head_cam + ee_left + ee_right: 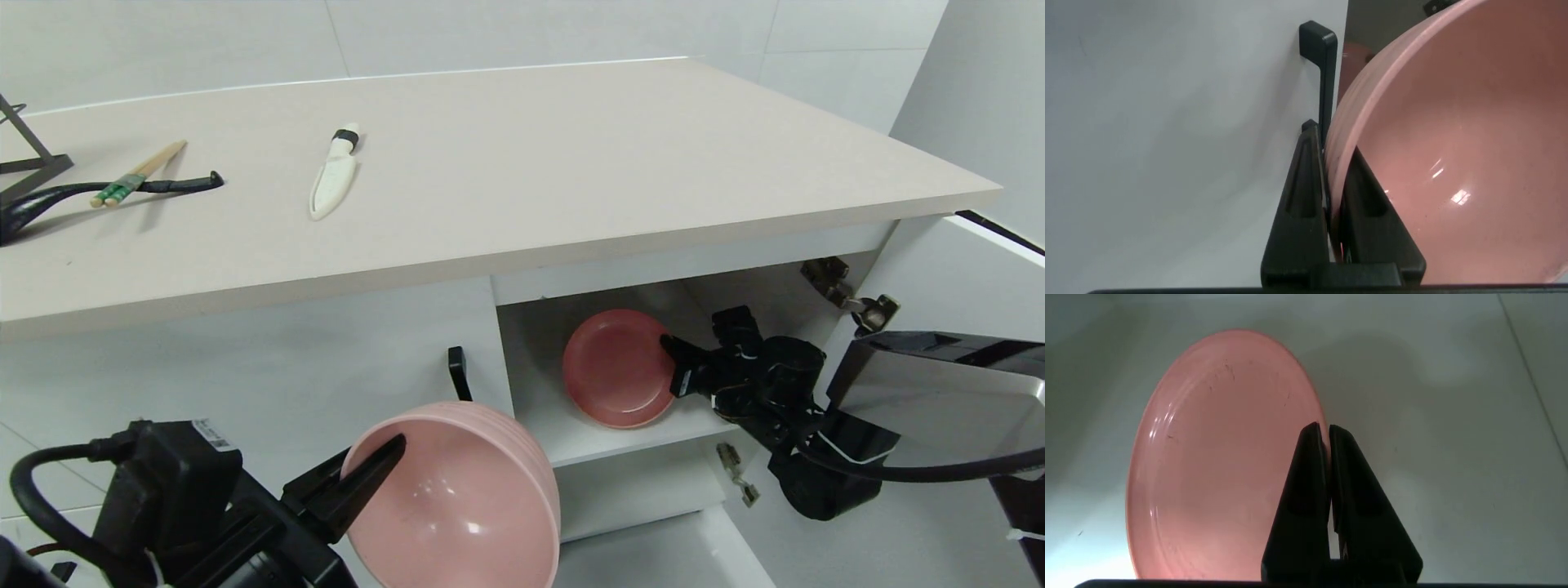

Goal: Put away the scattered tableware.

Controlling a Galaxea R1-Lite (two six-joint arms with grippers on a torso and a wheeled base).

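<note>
Storage, seemingly: right gripper (671,359) pinches a round pink plate (612,367) leaning on the white cabinet shelf (588,445); left gripper (371,459) clamps a ribbed pink bowl (465,506) by its rim, likely next.

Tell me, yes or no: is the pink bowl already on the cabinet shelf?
No, the left claw holds the pink bowl by its rim in front of the closed door, beside the open shelf.

pink bowl (465,506): tilted, rim gripped | pink plate (616,367): tilted, on cabinet shelf (588,437) | chopsticks (139,173): countertop (571,147)
</note>
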